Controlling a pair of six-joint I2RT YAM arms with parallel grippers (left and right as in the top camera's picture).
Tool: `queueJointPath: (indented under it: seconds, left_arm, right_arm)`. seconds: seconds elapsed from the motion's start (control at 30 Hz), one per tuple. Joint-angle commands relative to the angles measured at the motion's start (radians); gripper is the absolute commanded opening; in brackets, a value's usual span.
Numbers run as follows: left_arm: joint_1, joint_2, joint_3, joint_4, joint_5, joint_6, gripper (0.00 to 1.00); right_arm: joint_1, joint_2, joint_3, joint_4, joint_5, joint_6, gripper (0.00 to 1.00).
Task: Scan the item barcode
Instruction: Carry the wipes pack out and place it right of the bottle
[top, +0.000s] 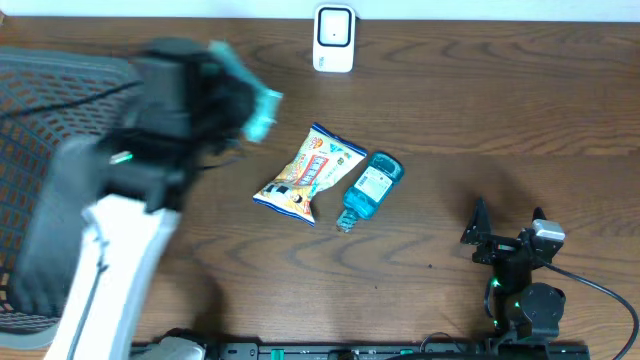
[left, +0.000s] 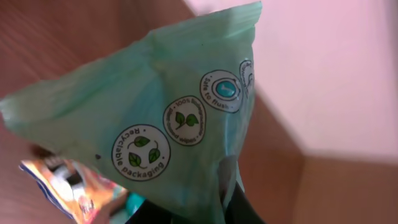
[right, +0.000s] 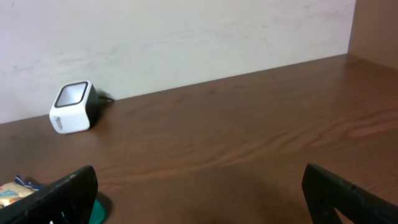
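One pale-green plastic pouch (left: 161, 112) clamped in left gripper (top: 232, 100), over worktop's left side. Right gripper (right: 199, 196) jaws wide apart, empty. Rotate pouch til barcode (unseen) faces white box scanner (top: 334, 38) at back edge, hold steady.

pouch (left: 155, 112): mint green, round white badges with dark green leaf prints | snack bag (top: 308, 172): yellow and orange, blue edges, busy printed pattern | bottle (top: 368, 188): blue, white label | scanner (top: 334, 38): white, black trim | table (top: 450, 110): brown wood grain | basket (top: 40, 100): dark grey mesh
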Motion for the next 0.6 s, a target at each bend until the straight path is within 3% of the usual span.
queueJointPath:
  seconds: [0.0,0.23,0.57]
  left_arm:
    - [-0.174,0.121,0.011,0.030,-0.079,0.101,0.07]
    - [-0.405,0.395,0.011,0.120,-0.073,0.297,0.07]
    - [-0.504,0.614,0.011,0.175,0.199,0.569,0.07]
  right_arm:
    - [0.011,-0.006,-0.002,-0.002,0.005,0.010,0.99]
    - [0.011,-0.006,-0.002,-0.002,0.005,0.010,0.99]
    - [0.011,-0.006,-0.002,-0.002,0.006,0.010,0.99]
